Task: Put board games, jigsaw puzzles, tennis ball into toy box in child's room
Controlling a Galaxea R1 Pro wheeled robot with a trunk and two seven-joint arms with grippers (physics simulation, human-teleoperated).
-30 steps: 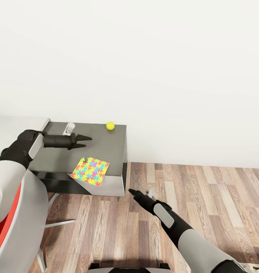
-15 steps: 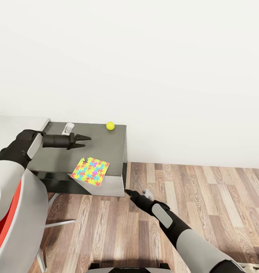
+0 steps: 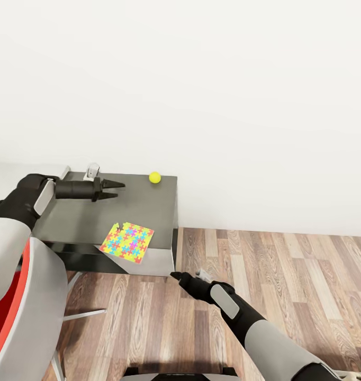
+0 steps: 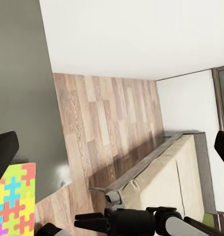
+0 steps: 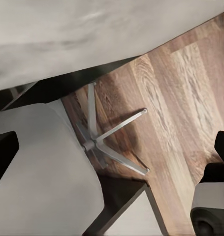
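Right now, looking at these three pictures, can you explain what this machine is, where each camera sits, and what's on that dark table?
It is a simulated two-armed wheeled robot. The big picture comes from its head camera; the other two come from cameras near each gripper. The left gripper hovers open and empty over the dark grey table. On the table lie a colourful jigsaw puzzle near the front edge and a yellow tennis ball at the back. The right gripper, also open and empty, hangs above the wood floor.
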